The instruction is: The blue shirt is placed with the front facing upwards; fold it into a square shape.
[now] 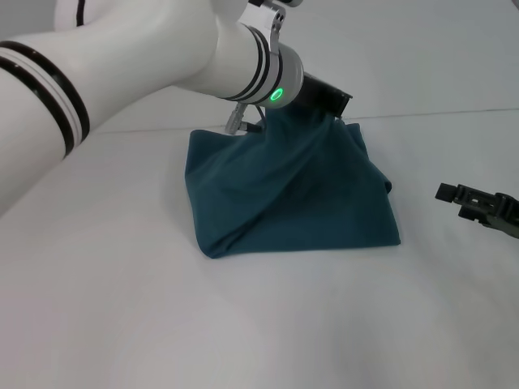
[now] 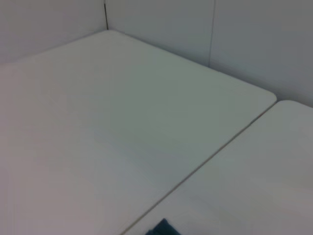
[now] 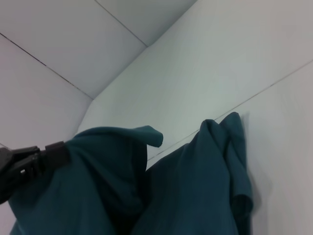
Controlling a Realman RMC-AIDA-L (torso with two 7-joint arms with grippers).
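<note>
Already part-folded, judging by the head view: the blue shirt point(image 1: 288, 194) lies mid-table point(image 1: 122, 308) as a compact, roughly square bundle w/ diagonal creases, no lettering or collar showing. Left gripper point(image 1: 324, 104) sits at the shirt's far edge, cloth pulled up taut into it, so it looks clamped on the fabric, though the fingertips themselves are hidden. Right gripper point(image 1: 478, 207) hangs off to the right, apart from the shirt, holding nothing; how far open, can't tell.

Left wrist view: mostly bare tabletop & wall, just a sliver of teal cloth point(image 2: 164, 228) at the frame edge.

Right wrist view: shirt's lifted edge hangs in folds, a black gripper point(image 3: 29, 164) pinching it.

Est. progress: late stage. Left to do: lay the raised edge down, let go, flatten & square up.
</note>
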